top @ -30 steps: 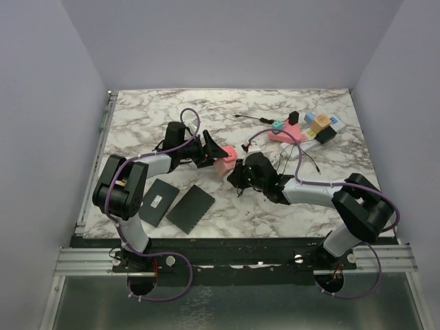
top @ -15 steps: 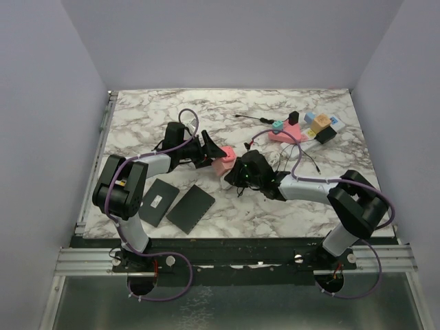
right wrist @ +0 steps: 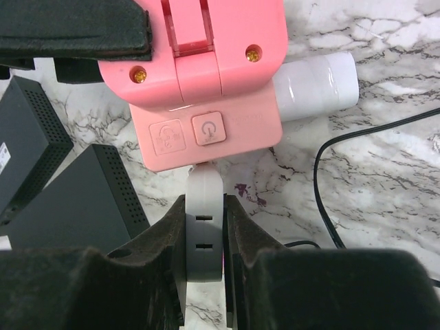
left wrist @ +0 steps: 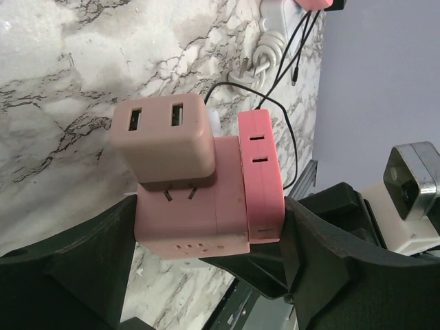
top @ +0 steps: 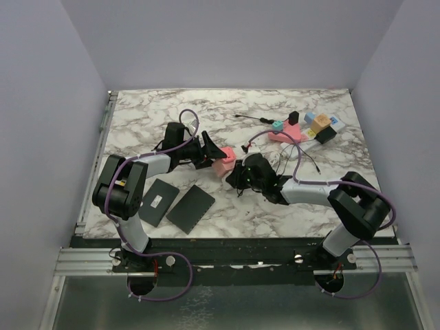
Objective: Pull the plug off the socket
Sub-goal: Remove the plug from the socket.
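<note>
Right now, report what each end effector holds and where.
Left end effector: pink cube socket, clamped across opposite sides. Right end effector: white plug, pinched by its sides.

left gripper (left wrist: 206, 237) clamped wide, right gripper (right wrist: 204, 240) pinched narrow

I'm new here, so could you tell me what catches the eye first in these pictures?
Mid-table, the left gripper clamps a pink socket block, while the right gripper pinches a thin pale plug stuck in its side. A white power strip loaded with colourful adapters lies at the far right.
</note>
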`<act>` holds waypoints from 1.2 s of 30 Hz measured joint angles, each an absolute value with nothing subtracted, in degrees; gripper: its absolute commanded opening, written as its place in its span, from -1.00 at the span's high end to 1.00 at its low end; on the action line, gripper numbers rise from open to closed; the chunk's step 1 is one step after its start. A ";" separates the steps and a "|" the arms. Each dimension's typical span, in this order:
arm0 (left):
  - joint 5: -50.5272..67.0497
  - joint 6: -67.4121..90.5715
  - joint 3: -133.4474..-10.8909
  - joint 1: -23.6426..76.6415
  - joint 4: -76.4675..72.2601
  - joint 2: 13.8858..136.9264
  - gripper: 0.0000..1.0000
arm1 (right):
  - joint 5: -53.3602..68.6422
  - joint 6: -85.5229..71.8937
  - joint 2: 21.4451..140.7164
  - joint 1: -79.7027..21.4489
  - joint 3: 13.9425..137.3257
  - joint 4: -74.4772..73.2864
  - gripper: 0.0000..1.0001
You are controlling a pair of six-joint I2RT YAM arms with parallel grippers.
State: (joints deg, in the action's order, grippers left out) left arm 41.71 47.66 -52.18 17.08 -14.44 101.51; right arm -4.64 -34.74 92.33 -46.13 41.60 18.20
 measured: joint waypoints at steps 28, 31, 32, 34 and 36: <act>45.36 47.70 -52.62 15.97 -14.50 102.45 0.44 | -3.79 -25.58 90.83 -46.83 41.95 16.86 0.99; 44.99 47.72 -52.62 15.62 -14.46 102.45 0.44 | -4.80 -29.41 91.64 -46.98 43.24 15.44 0.99; 44.88 47.72 -52.62 15.57 -14.46 102.45 0.44 | -4.97 -30.87 91.94 -46.98 43.68 14.92 0.99; 44.47 47.70 -52.62 15.38 -14.41 102.48 0.45 | -5.13 -33.80 92.53 -46.98 44.47 14.20 0.99; 44.16 47.70 -52.62 15.27 -14.37 102.50 0.45 | -5.10 -36.42 93.06 -46.98 44.99 13.72 0.99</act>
State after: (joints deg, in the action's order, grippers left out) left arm 44.16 47.70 -52.62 15.27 -14.37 102.50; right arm -5.10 -36.42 93.06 -46.98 44.99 13.72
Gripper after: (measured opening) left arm 0.774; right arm 0.235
